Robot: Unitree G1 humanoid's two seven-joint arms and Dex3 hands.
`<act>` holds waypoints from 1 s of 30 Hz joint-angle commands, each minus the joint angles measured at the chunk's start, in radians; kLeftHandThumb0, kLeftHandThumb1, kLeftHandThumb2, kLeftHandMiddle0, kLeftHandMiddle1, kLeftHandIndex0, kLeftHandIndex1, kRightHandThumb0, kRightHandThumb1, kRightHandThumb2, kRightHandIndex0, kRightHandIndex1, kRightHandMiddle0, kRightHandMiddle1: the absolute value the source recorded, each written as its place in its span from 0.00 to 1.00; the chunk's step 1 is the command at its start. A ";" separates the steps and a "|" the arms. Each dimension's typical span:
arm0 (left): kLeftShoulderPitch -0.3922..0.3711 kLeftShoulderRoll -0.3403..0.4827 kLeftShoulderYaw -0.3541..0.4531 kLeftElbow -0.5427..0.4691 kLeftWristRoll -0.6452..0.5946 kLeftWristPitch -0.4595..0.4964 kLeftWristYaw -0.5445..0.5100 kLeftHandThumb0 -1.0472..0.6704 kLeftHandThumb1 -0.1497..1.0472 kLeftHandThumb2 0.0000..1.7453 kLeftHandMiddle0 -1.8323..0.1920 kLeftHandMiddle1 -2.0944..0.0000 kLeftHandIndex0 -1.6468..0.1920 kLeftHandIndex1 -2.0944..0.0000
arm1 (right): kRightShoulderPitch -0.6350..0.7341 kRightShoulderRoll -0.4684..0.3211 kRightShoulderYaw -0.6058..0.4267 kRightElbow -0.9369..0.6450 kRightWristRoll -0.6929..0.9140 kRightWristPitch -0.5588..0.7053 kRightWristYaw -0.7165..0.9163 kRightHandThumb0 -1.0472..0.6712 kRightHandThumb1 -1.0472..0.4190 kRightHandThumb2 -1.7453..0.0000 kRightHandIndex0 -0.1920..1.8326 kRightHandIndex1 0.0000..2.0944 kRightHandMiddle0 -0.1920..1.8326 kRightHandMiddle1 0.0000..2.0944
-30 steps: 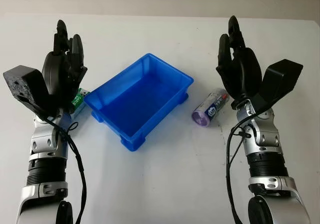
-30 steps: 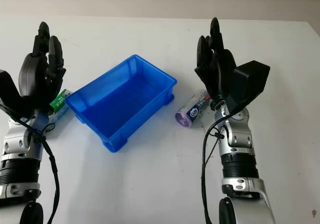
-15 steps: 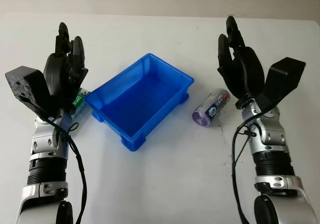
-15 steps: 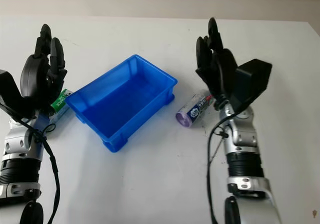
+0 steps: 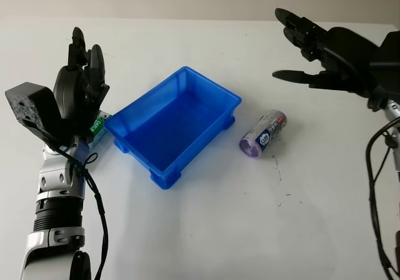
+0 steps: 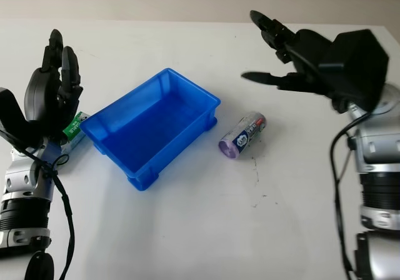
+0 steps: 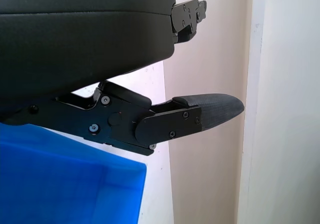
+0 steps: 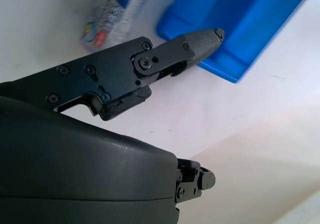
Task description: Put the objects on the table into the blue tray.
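The can (image 5: 263, 142) lies on the table at 3 o'clock from the blue tray (image 5: 172, 124), its long side pointing toward 1 o'clock. The right hand (image 5: 325, 49), open and holding nothing, hangs at 1 o'clock from the can and is nearer to it. The left hand (image 5: 78, 89) is open at the tray's 9 o'clock.

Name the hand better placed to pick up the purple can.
Right. The right hand is open, raised beyond the purple can on the can's side of the blue tray. The left hand is across the tray.
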 commanded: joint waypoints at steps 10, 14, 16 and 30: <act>-0.026 0.022 0.005 -0.001 -0.013 0.012 -0.006 0.17 1.00 0.33 1.00 1.00 1.00 1.00 | 0.008 -0.147 0.097 -0.100 -0.171 -0.099 0.115 0.22 0.18 0.97 0.15 0.04 0.16 0.03; -0.030 0.026 0.000 -0.003 -0.004 0.017 -0.002 0.17 1.00 0.34 1.00 1.00 1.00 1.00 | 0.021 -0.167 0.113 -0.112 -0.197 -0.157 0.142 0.25 0.17 0.97 0.15 0.03 0.16 0.02; -0.034 0.026 -0.002 0.000 -0.005 0.019 -0.005 0.17 1.00 0.34 1.00 1.00 1.00 1.00 | 0.028 -0.174 0.131 -0.124 -0.227 -0.184 0.148 0.27 0.17 0.97 0.15 0.03 0.16 0.03; -0.037 0.028 -0.005 0.000 0.001 0.017 0.000 0.17 1.00 0.35 1.00 0.99 1.00 1.00 | 0.031 -0.137 0.250 -0.093 -0.380 -0.308 0.152 0.32 0.15 0.97 0.19 0.04 0.21 0.03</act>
